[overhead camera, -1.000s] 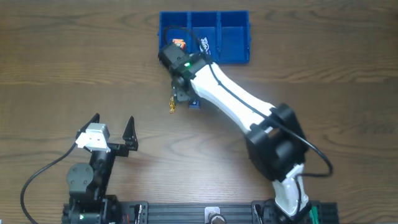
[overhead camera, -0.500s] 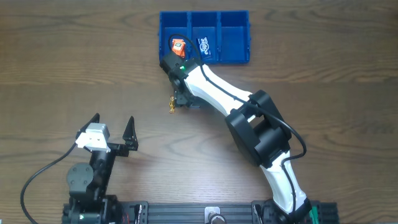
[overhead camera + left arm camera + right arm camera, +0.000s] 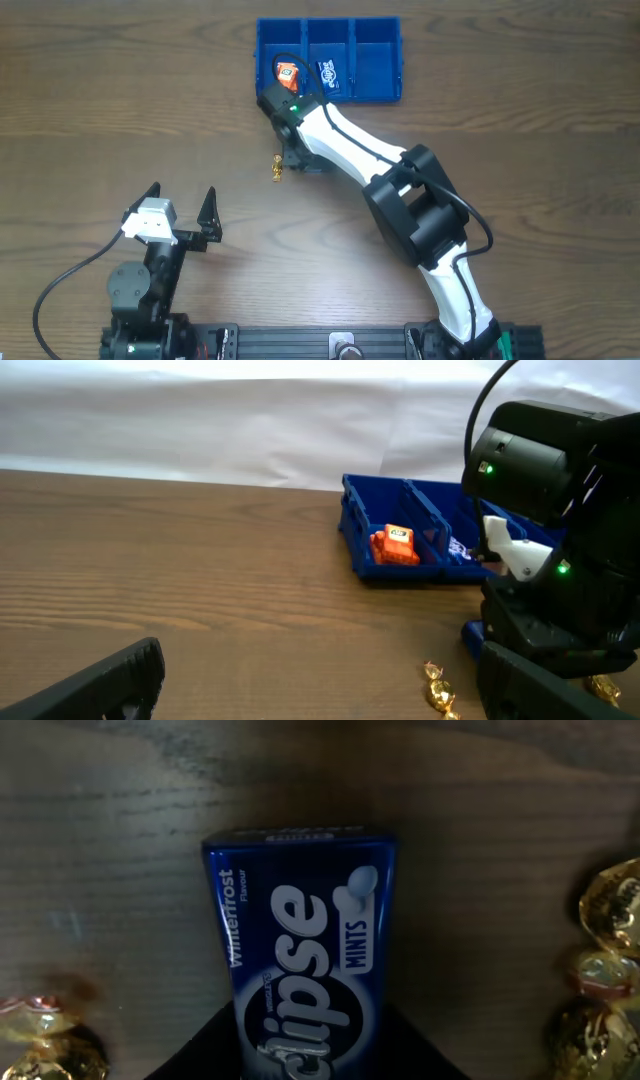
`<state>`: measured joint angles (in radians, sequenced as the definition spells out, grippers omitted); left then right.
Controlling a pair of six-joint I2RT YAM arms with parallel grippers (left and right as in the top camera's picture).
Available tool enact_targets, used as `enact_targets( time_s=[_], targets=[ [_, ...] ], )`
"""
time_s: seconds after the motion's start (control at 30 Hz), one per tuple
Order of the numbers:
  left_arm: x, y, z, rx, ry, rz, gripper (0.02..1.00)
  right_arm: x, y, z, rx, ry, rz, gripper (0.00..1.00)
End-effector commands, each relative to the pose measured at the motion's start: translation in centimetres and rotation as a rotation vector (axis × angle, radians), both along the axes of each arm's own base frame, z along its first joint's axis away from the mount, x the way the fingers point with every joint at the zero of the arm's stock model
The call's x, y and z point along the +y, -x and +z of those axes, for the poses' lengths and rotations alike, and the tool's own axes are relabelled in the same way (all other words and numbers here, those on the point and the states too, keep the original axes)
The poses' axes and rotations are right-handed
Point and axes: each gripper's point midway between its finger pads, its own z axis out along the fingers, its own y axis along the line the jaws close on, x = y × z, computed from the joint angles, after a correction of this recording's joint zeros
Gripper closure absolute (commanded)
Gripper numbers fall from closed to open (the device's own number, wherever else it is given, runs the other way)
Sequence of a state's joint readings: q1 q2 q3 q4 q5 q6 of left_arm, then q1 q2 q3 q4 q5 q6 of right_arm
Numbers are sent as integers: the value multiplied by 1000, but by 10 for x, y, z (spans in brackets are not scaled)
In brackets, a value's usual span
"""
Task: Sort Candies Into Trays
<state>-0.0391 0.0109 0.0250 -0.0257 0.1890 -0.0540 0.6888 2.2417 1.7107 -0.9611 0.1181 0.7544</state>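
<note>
**Mint box on the table, in the right gripper**

We see the flat, rectangular mint box (image 3: 305,980), glossy dark blue, lying on the wooden table (image 3: 120,100) outside the tray. It is between the fingers of the right gripper (image 3: 296,158). This gripper stands partly closed, and it has hold of the box.

Small candies in crinkled gold foil (image 3: 612,905) lie near the box on both sides, apart from it.

The blue plastic tray (image 3: 370,97) has three compartments side by side. An orange wrapped candy (image 3: 288,72) lies in the compartment at the left of the top view, and a blue and white packet (image 3: 329,76) lies in the middle one.

The left gripper (image 3: 183,189) is near its base, well apart from the tray, spread wide and holding nothing.
</note>
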Motion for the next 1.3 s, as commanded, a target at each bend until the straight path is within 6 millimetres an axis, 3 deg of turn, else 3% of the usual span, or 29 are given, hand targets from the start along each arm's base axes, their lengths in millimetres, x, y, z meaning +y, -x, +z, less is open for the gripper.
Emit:
enact_targets(
  time_s=[0.03, 0.13, 0.17, 0.27, 0.33, 0.4, 0.5, 0.63, 0.77, 0.93, 1.17, 1.23, 1.3],
  targets=[
    [-2, 1, -16, 46, -5, -16, 20, -5, -3, -3, 2, 2, -17, 737],
    [-2, 1, -16, 46, -5, -16, 20, -5, -11, 36, -76, -29, -13, 774],
    [-2, 1, -16, 46, -5, -16, 20, -8, -16, 59, -133, -30, -18, 781],
    [-2, 1, -16, 46, -5, -16, 20, -24, -33, 152, -374, -29, 22, 803],
    [-2, 1, -16, 46, -5, -16, 20, -36, -47, 186, -483, 17, 32, 807],
    [-2, 1, -16, 46, -5, -16, 20, -44, -67, 207, -564, 43, 45, 807],
    [-2, 1, -16, 46, -5, -16, 20, -49, -105, 224, -681, 27, 64, 809],
    [-2, 1, -16, 46, -5, -16, 20, -47, -148, 214, -757, -4, 94, 807],
    [-2, 1, -16, 46, -5, -16, 20, -45, -168, 175, -710, -44, 110, 807],
    [-2, 1, -16, 46, -5, -16, 20, -43, -172, 137, -641, -49, 114, 807],
    [-2, 1, -16, 46, -5, -16, 20, -41, -171, 122, -615, -40, 120, 787],
    [-2, 1, -16, 46, -5, -16, 20, -41, -171, 122, -614, -42, 121, 750],
    [-2, 1, -16, 46, -5, -16, 23, -38, -169, 121, -604, -59, 131, 551]
  ],
)
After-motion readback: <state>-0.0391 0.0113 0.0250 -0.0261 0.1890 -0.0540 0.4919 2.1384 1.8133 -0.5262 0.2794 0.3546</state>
